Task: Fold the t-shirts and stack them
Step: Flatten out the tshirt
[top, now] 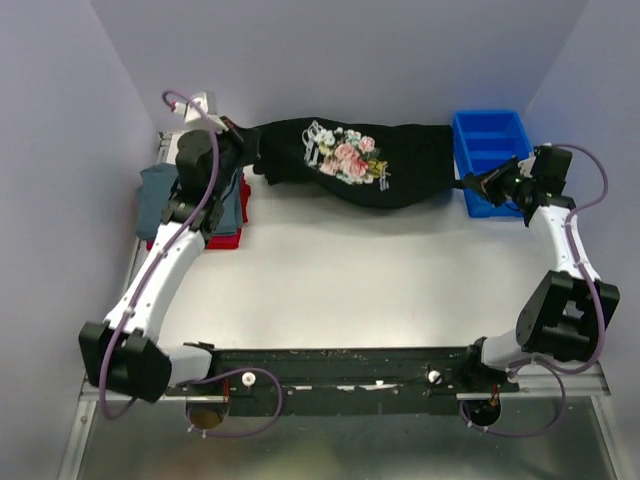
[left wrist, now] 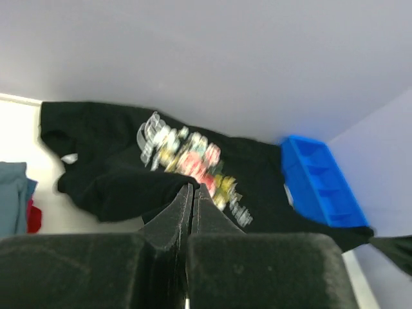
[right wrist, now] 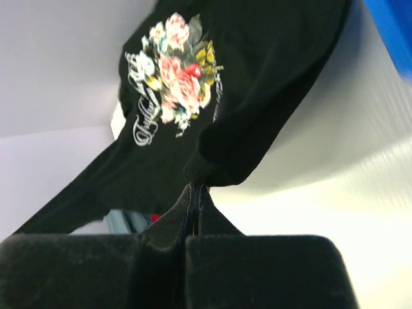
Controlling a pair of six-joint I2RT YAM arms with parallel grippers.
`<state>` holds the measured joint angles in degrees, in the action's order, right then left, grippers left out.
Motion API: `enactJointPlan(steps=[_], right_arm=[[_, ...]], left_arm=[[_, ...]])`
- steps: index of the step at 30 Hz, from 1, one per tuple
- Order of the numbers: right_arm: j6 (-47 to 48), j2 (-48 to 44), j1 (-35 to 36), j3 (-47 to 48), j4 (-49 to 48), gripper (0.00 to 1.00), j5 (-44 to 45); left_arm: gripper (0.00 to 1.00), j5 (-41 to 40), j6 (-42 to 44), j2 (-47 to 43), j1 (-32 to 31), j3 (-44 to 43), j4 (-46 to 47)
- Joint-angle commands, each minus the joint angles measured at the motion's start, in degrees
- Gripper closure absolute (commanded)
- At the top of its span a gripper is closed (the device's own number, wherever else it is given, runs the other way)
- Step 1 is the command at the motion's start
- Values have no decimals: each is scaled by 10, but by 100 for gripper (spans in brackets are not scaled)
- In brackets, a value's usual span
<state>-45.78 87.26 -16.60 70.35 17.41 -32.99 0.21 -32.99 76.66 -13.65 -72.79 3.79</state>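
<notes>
The left gripper [left wrist: 193,188] is clamped shut on a pinched fold at the left end of the black t-shirt [top: 410,170], and the right gripper [right wrist: 195,188] is shut likewise on its right end, beside the one blue bin [top: 488,140]. Three t-shirts are counted: the black one, plus a grey-blue one [top: 158,192] laid over a red one [top: 228,238] at the upper left of the top view. The black shirt is stretched across the upper middle, its long axis left to right, floral print upward.
</notes>
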Motion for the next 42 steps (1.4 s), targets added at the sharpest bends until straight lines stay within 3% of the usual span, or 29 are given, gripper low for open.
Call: enactJointPlan(steps=[1,8,13,19,23,28,34,42], right_arm=[[-15,-110,-3,-117,-33,99,41],[17,-223,-3,-204,139,99,193],[54,-284,-3,-208,240,99,306],[49,-377,-3,-242,271,99,434],[56,-388,-3,-260,251,99,416],[53,-352,-3,-202,287,99,484],[53,-320,-3,-186,273,99,451],[49,-325,-3,-290,200,99,298]], left_arm=[[100,-34,-70,-155,-15,132,15],[100,-84,-135,-334,-79,284,-104],[100,-109,-174,-425,-119,318,-224],[100,-102,-193,-503,-124,334,-298],[100,-101,-183,-509,-125,317,-312],[100,-69,-174,-485,-125,298,-299],[100,-32,-170,-435,-126,296,-299],[100,-88,-146,-346,-126,240,-389]])
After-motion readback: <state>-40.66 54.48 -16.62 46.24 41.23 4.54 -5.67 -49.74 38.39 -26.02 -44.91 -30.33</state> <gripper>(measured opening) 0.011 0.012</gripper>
